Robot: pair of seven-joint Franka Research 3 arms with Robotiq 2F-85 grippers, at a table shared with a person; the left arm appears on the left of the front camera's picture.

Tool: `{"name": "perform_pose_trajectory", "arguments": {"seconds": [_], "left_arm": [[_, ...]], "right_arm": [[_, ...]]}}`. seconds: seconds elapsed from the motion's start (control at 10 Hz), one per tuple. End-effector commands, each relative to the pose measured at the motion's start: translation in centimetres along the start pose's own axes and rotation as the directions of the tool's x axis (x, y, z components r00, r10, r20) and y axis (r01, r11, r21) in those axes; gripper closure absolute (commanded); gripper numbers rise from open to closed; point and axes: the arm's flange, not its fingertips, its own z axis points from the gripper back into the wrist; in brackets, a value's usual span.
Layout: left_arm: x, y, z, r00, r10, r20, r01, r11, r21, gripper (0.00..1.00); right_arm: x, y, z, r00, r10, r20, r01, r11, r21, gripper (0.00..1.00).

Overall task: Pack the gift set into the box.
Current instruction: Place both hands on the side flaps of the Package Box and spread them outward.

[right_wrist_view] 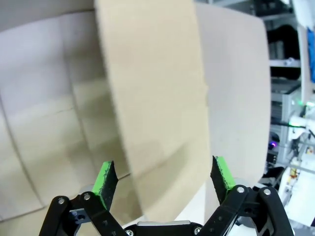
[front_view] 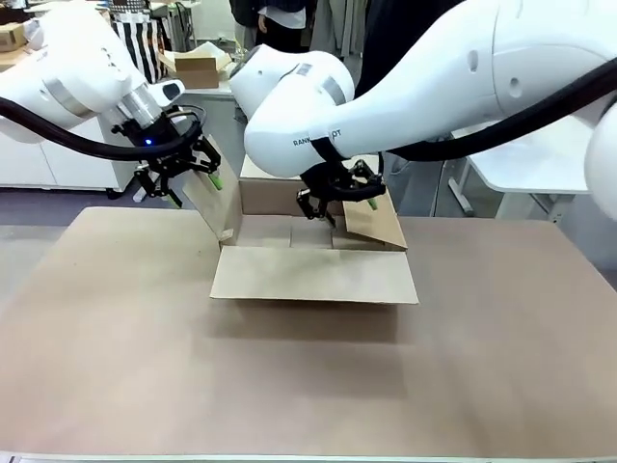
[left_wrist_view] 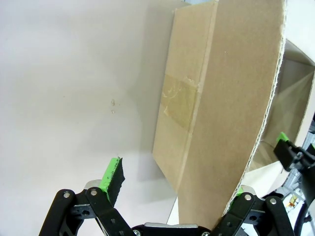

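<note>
Front view showed the large brown corrugated cardboard box [front_view: 313,275] in the middle of the beige table [front_view: 116,347]. Its mouth was up, its near flap lay out toward me, and its long axis ran from my left to my right. My left gripper [front_view: 198,185] was at the left short end, by the tilted left flap [front_view: 220,204]. My right gripper [front_view: 339,203] was at the right end, by the slanted right flap [front_view: 378,224].

Left wrist view showed my fingers wide apart. The left flap rose between them, close to one finger, and I clamped nothing.

Right wrist view showed the same wide opening. The right flap stood between the pads, lengthwise along my fingers, and it was not gripped.
</note>
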Motion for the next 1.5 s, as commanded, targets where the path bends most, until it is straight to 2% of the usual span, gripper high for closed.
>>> {"name": "perform_pose_trajectory", "arguments": {"seconds": [0.0,0.2,0.5,0.7,0.9,1.1,1.3,1.4], "left_arm": [[0.1,-0.2,0.2,1.000,0.009,0.006,-0.009,1.000,0.021,0.00],[0.1,-0.2,0.2,1.000,0.009,0.006,-0.009,1.000,0.021,0.00],[0.1,-0.2,0.2,1.000,0.009,0.006,-0.009,1.000,0.021,0.00],[0.1,-0.2,0.2,1.000,0.009,0.006,-0.009,1.000,0.021,0.00],[0.1,-0.2,0.2,1.000,0.009,0.006,-0.009,1.000,0.021,0.00],[0.1,-0.2,0.2,1.000,0.009,0.006,-0.009,1.000,0.021,0.00],[0.1,-0.2,0.2,1.000,0.009,0.006,-0.009,1.000,0.021,0.00],[0.1,-0.2,0.2,1.000,0.009,0.006,-0.009,1.000,0.021,0.00]], "right_arm": [[0.2,-2.0,-0.6,0.996,-0.085,0.027,0.087,0.994,-0.060,0.00],[0.7,-5.4,-1.9,0.993,-0.122,-0.005,0.121,0.992,-0.046,0.00],[0.9,-11.9,-2.7,0.987,-0.132,-0.090,0.144,0.980,0.138,0.00],[1.4,-15.4,-5.8,0.982,-0.074,-0.173,0.128,0.937,0.326,0.00],[1.4,-18.2,-9.2,0.974,-0.035,-0.222,0.141,0.865,0.482,0.00],[0.8,-21.9,-12.6,0.970,-0.015,-0.243,0.178,0.723,0.668,0.00],[0.0,-24.9,-16.0,0.968,-0.006,-0.251,0.205,0.594,0.778,0.00],[-0.4,-25.1,-17.9,0.968,0.011,-0.253,0.207,0.537,0.818,0.00]]}}
